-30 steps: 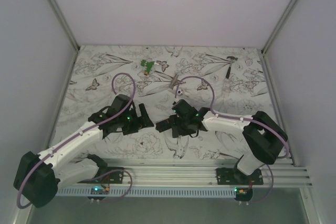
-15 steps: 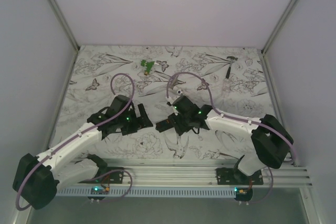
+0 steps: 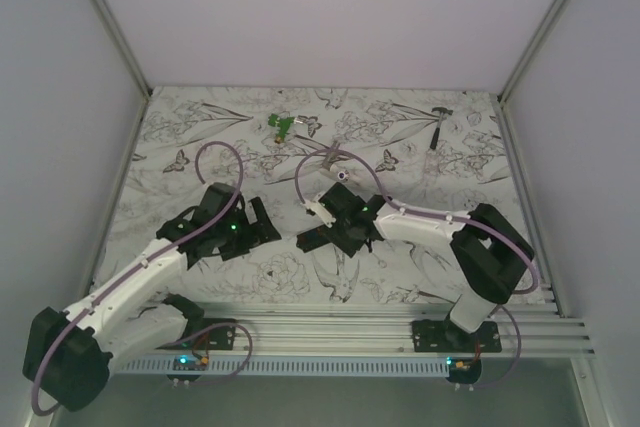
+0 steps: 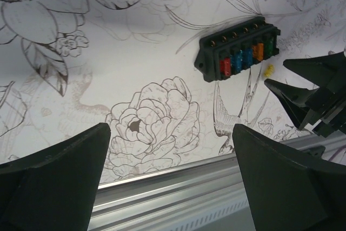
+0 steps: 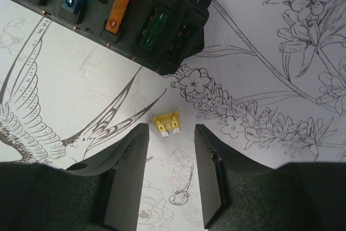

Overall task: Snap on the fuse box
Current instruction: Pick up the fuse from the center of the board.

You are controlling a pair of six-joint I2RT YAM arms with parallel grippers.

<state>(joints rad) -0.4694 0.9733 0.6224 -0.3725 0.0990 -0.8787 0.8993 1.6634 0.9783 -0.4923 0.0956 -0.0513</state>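
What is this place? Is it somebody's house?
Probably not a house: it looks like a robot test booth. Plain white panel walls box in a flower-printed table, white robot arms are bolted to a silver metal rail, and a small black plastic fuse box lies there.

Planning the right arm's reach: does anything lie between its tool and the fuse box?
Only a loose yellow fuse, lying between the open fingertips of the right tool, just short of the fuse box. Nothing else visible.

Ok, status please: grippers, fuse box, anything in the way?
Left gripper open, empty. Right gripper open, fingers either side of loose yellow fuse. Fuse box lies free, untouched. Nothing in the way.
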